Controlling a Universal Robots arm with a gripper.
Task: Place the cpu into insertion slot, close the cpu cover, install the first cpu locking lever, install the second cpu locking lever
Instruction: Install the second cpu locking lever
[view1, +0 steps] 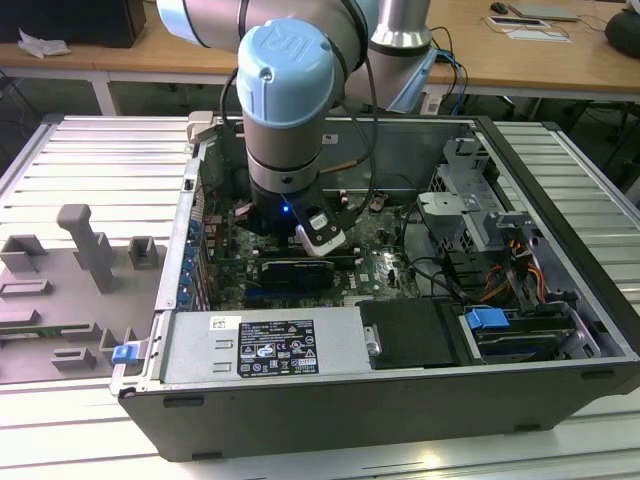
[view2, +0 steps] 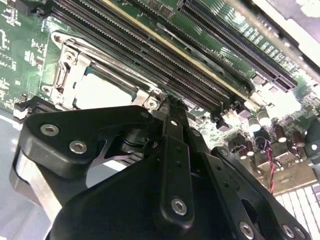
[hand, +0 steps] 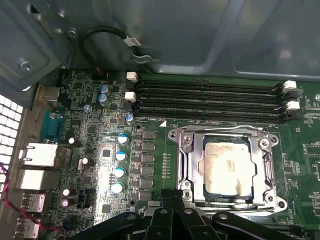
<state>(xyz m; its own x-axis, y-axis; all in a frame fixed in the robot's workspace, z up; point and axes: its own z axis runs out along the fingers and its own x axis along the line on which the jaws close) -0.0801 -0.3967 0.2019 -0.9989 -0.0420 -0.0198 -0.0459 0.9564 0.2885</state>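
Arm (view1: 285, 110) reaches down into open computer case (view1: 560, 215), wrist low over motherboard (hand: 150, 165). Cpu (hand: 227, 167) seated flat in socket, pale metal top exposed; also seen in second wrist view (view2: 102, 90). Cpu cover (hand: 192, 155) lies down flat around chip as silvery frame, chip showing through cut-out centre. Gripper (hand: 173, 202) at socket's edge, just beside cover frame corner; fingers (view2: 172, 127) drawn together, nothing between them. Memory slots (hand: 210, 102) run alongside socket, mostly unpopulated
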